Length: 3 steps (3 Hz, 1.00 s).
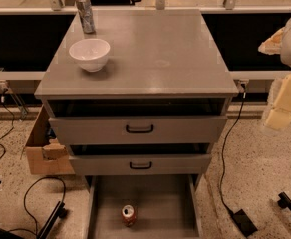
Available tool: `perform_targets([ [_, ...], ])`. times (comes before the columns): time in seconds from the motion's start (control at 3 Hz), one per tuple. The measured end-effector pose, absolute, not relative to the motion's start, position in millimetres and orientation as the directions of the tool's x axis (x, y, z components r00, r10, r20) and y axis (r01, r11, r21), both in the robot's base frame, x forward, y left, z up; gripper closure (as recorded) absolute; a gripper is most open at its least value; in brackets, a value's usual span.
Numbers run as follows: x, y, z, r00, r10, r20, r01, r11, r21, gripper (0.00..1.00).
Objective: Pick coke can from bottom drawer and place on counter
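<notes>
— Below the counter's (155, 49) front edge: your coke can (129, 215), upright in the pulled-out bottom drawer (155, 195).
— Gripper (283, 106)?
— Off the counter's right edge, mid-air. Open.

Robot test lab, by appearance: speckled hard floor (257, 176), loose cables (228, 151) trailing across it, cardboard box (40, 153) beside grey cabinet (140, 129), gripper (280, 112) at far right.

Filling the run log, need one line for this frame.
phase: pre-grasp | coke can: upright in open bottom drawer | counter: white bowl, silver can at left | gripper: right of counter, apart from coke can
</notes>
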<state>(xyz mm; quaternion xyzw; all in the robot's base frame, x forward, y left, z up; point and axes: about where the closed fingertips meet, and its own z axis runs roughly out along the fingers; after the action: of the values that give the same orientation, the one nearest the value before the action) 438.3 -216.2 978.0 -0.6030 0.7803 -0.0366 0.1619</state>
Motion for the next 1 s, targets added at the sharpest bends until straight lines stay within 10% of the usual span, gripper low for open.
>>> perform_targets([
  [1.0, 430, -216, 927, -0.216, -0.879, -0.426, -0.924, 0.325, -0.201, 0.00],
])
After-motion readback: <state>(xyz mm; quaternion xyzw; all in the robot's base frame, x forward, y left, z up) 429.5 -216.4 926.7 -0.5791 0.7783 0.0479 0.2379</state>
